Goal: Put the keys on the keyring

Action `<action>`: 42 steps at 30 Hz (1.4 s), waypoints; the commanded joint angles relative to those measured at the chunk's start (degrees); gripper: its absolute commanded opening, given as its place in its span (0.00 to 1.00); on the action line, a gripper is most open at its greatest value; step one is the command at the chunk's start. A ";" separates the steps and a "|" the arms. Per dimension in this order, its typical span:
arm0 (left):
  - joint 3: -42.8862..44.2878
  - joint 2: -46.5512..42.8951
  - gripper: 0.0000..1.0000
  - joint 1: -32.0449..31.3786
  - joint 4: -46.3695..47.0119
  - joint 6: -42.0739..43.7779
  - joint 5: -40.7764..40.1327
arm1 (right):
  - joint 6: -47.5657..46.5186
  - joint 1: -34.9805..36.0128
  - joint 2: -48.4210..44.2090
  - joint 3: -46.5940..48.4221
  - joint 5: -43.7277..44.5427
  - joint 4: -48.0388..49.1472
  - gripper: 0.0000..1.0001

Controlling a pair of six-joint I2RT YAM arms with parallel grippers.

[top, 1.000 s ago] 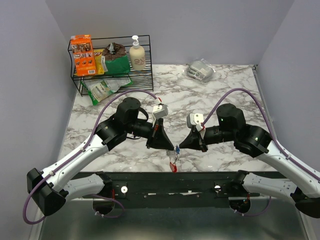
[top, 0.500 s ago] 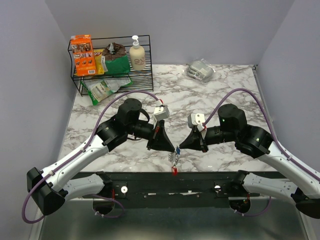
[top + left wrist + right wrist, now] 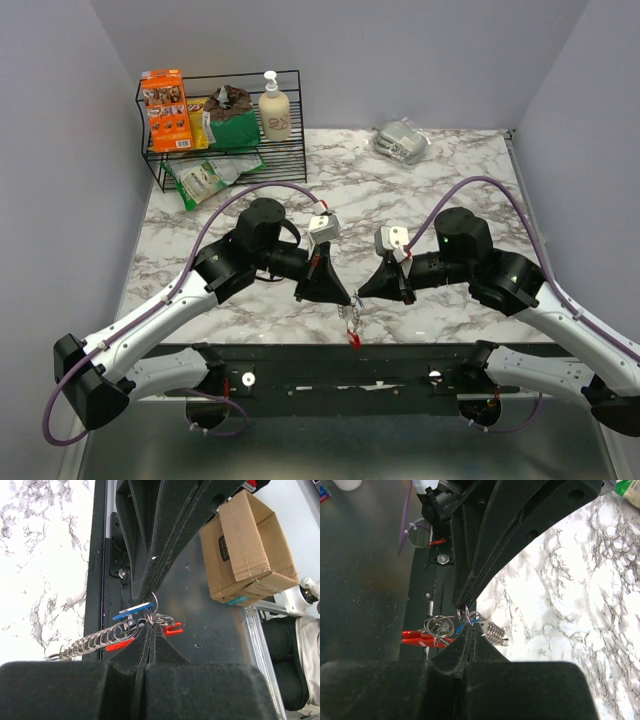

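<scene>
Both grippers meet tip to tip over the table's near edge [image 3: 300, 335]. My left gripper [image 3: 349, 297] is shut on the keyring [image 3: 351, 318] at its small rings [image 3: 160, 618]. The silver chain [image 3: 92, 641] and the red clip [image 3: 119, 644] hang beside its fingertips. My right gripper [image 3: 360, 294] is shut on a small ring [image 3: 466, 616] of the same bunch. A key with a blue head [image 3: 131, 612] lies between the two tips, its head [image 3: 460, 628] half hidden. The red clip [image 3: 418, 638] dangles lowest. I cannot make out other keys.
A black wire rack [image 3: 222, 120] with snack packs and a soap bottle [image 3: 273, 108] stands at the back left. A clear wrapped packet [image 3: 402, 140] lies at the back right. The black base rail [image 3: 340, 362] runs under the keyring. A cardboard box [image 3: 247, 550] sits on the floor.
Both gripper tips have barely moved and stayed shut. The keyring has swung a little, and its red clip now hangs a bit lower and further right.
</scene>
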 commanded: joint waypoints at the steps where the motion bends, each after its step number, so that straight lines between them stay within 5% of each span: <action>1: -1.33 -0.96 0.00 -1.20 0.33 -0.56 1.85 | -0.78 -0.03 1.10 2.60 1.92 3.77 0.00; 15: -3.36 -2.63 0.00 -1.37 2.53 -1.53 1.23 | -1.48 0.23 4.97 5.76 -0.98 4.38 0.00; 42: -17.51 -13.00 0.00 -1.46 34.79 -18.32 2.47 | -5.52 1.37 15.60 14.64 -11.43 6.23 0.00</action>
